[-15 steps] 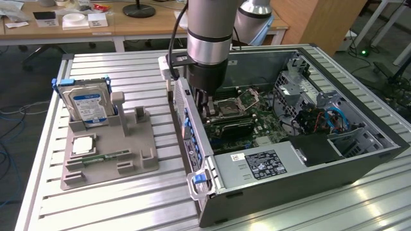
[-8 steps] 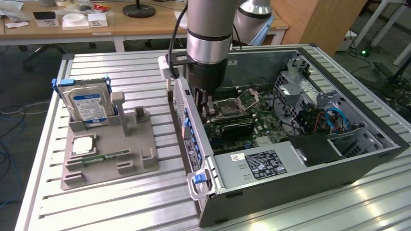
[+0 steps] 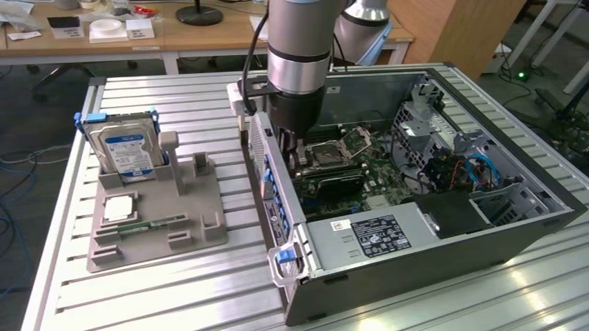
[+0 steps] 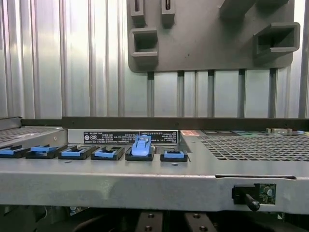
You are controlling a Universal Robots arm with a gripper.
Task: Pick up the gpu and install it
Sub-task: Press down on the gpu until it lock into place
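- Inside the open case (image 3: 515, 227), on the board (image 3: 391, 189) just below the processor socket, a dark, thin card that I take for the gpu (image 3: 330, 181) stands on edge.
- Its long axis runs across the case, from the rear wall (image 3: 276, 200) towards the drive bays at the far side; the end nearer that wall sits to the right of the tool (image 3: 292, 157) and nearer the outside camera.
- So the gpu lies off to the tool's right and nearer the outside camera and stretches away from it towards the middle of the case, with a sideways gap that I can make out.
- The tool's jaws are drawn fully narrow. They do not pinch the card's upper edge: they are shut on nothing.
- Whether the card is fully home in its slot cannot be told either; it looks level with the board.
- The arm (image 3: 299, 41) hangs near-vertical, wrist pointing straight down, close beside the rear wall and just inside it.
- From the wrist, the rear wall (image 4: 145, 186) crosses the view with its row of blue latches (image 4: 108, 152); one latch (image 4: 141, 145) stands raised above the others.
- Outside the case, beyond the rear wall, the grey tray (image 3: 156, 221) rests on the surface (image 3: 184, 296) with a hard drive (image 3: 124, 148) upright in it, well apart from the tool.
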